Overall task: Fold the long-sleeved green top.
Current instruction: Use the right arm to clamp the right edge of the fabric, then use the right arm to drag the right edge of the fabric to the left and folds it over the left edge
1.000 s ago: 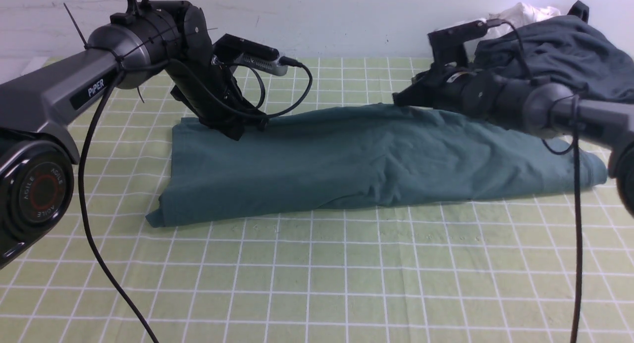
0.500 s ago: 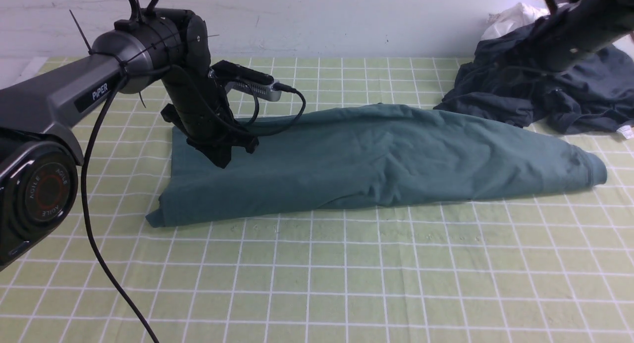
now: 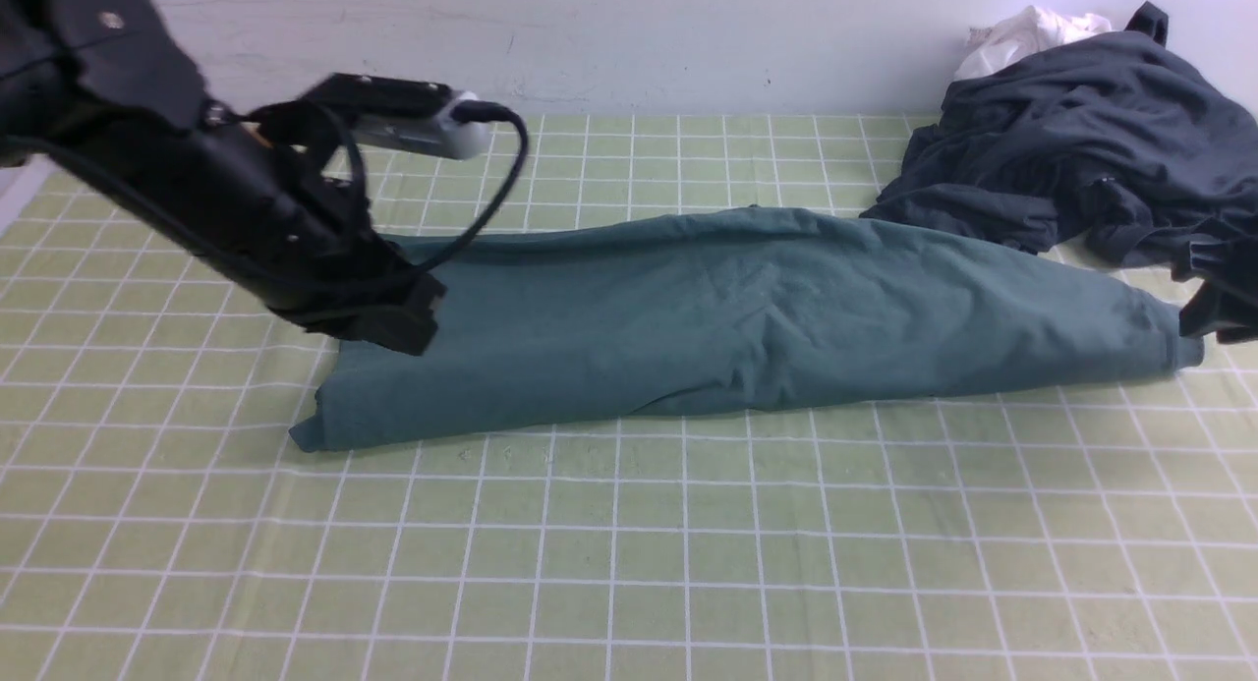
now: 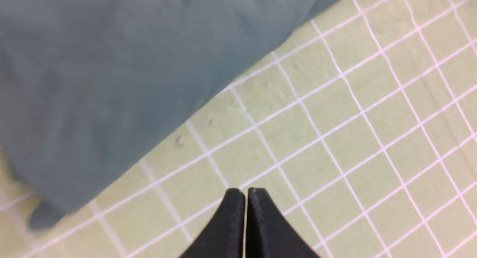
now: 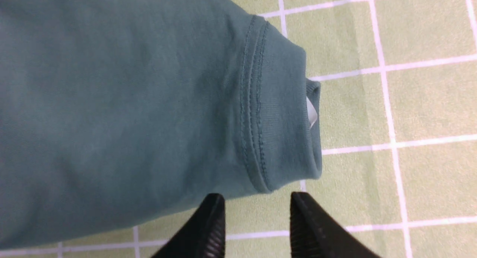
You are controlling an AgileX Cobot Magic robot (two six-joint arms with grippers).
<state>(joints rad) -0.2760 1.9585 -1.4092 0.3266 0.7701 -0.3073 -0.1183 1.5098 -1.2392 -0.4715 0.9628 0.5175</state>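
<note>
- I read the left gripper (image 4: pixel 244 193) as clenched on nothing, near the top's left end.
- The green long-sleeved top (image 3: pixel 727 317) lay lengthwise, left to right, across the mat (image 3: pixel 629 563).
- The right gripper (image 5: pixel 257 202) stood released (nothing held) just beside the collar (image 5: pixel 275 131), so I judged it the nearer arm there.

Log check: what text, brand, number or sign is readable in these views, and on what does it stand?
No text can be read in any view.
The white neck label of the green long-sleeved top shows only as a sliver, with no print visible.
The left arm is motion-blurred, and no marking on it is legible.
</note>
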